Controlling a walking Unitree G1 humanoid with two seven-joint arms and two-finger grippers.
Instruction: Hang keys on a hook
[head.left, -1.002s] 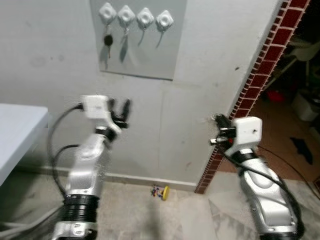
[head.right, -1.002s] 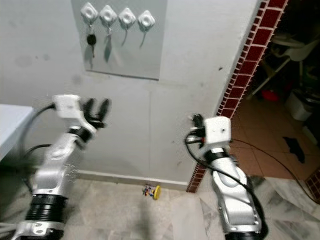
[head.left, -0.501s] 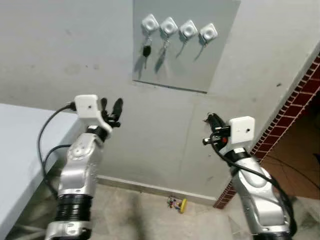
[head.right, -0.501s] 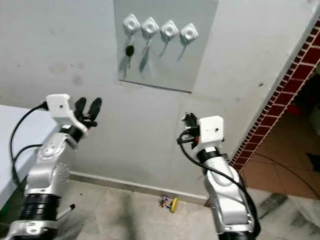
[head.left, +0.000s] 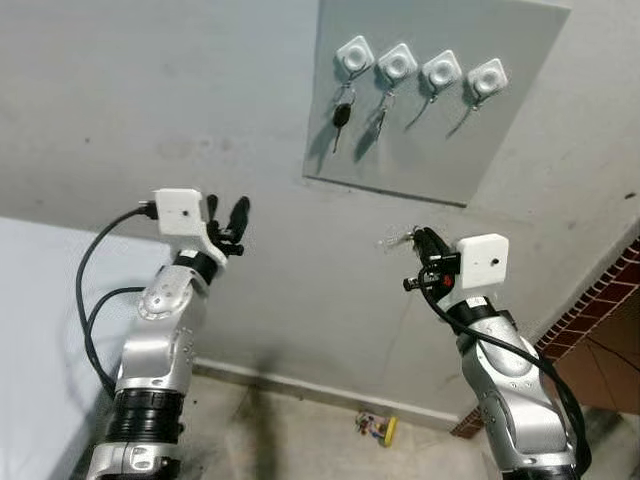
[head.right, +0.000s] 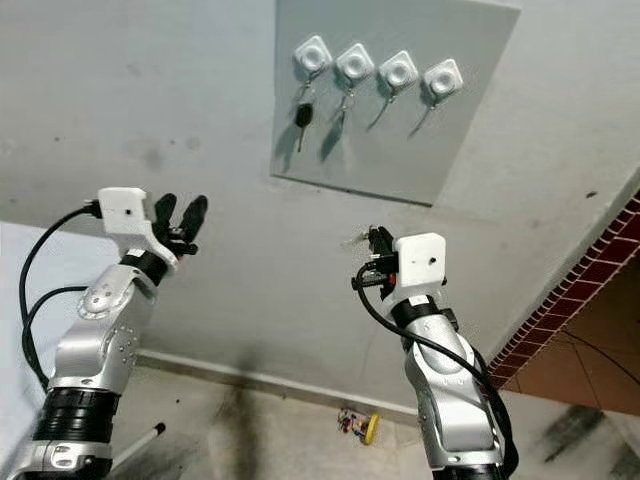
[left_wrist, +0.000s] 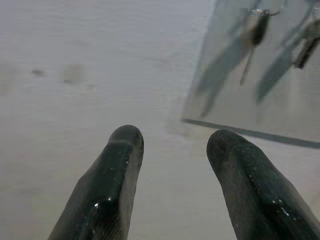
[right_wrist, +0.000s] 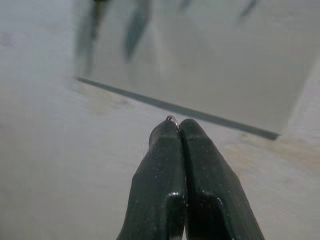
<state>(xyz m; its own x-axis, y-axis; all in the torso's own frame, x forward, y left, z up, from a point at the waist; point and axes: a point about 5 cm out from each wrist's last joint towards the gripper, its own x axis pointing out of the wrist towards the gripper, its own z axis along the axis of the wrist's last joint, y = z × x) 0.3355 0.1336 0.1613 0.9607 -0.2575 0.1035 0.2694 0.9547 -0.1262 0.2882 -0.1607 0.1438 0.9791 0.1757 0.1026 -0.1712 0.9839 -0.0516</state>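
Note:
A grey hook board with several white hooks is fixed to the wall, up and to the right. A black key hangs from the leftmost hook, and a second key hangs from the one beside it. My right gripper is raised below the board and well short of the hooks. It is shut on a small silver key ring, whose metal loop pokes out at the fingertips. My left gripper is open, empty, and held up left of the board.
A white table stands at the left against the wall. A red brick pillar edge lies at the far right. A small yellow object sits on the floor by the skirting.
The camera has swung left and tilted up, so the board now sits further right in view. Both arms keep much the same pose, and the right gripper stays shut.

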